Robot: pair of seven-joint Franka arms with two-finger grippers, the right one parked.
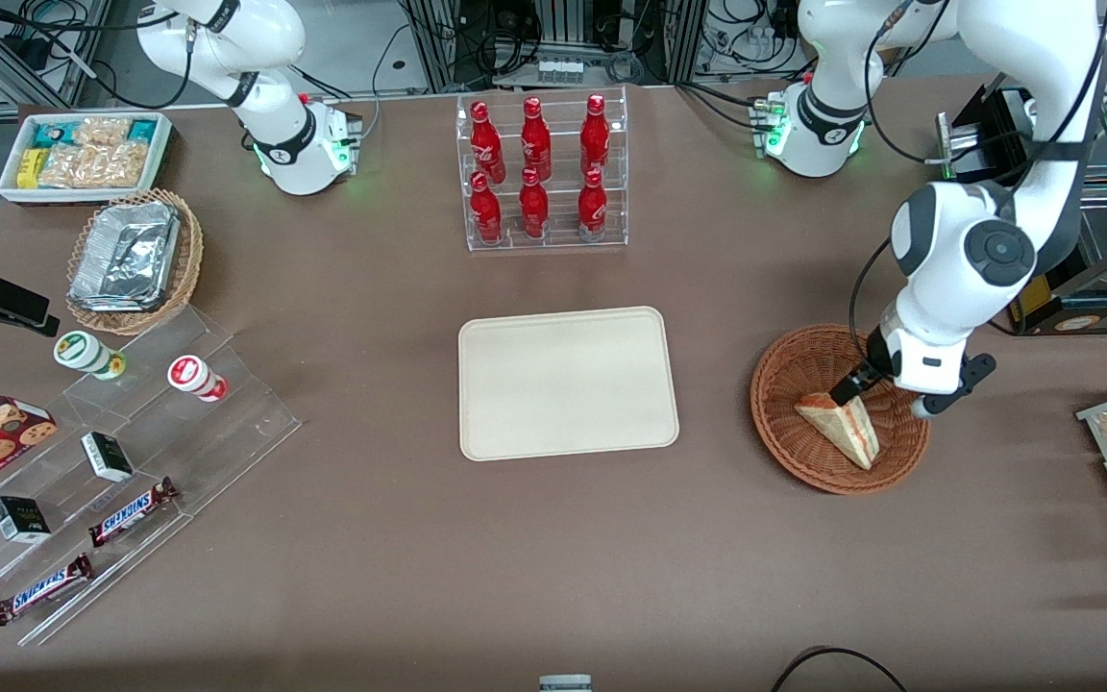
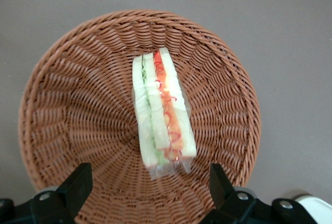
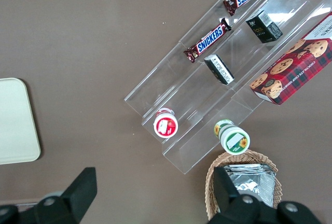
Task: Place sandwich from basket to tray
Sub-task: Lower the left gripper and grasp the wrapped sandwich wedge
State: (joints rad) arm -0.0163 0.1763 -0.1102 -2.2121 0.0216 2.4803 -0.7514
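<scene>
Front view: one flat cream-beige rectangular plastic tray (image 1: 568, 383) at the table's middle, nothing on it. Toward the working arm's end, one round reddish-brown woven wicker basket (image 1: 784, 408) holds one triangular wedge sandwich (image 1: 842, 427) of pale bread with a red-orange stripe; tray and basket well apart. The left arm's gripper (image 1: 869, 383) is down inside the basket, just above the sandwich. Farther from the camera than the tray, one clear rack with six red bottles (image 1: 537, 171). Toward the parked arm's end: two Snickers bars (image 1: 134, 510) on a clear stepped stand. Left wrist view: the sandwich (image 2: 162, 111) lies cut edge up at the basket's (image 2: 67, 105) centre, in clear wrap; the two black fingers (image 2: 78, 182) stand wide apart, one to either side of its nearer end, touching nothing. Right wrist view: two Snickers bars (image 3: 209, 39), one cookie box (image 3: 293, 68), two round-lidded cups (image 3: 166, 125).
</scene>
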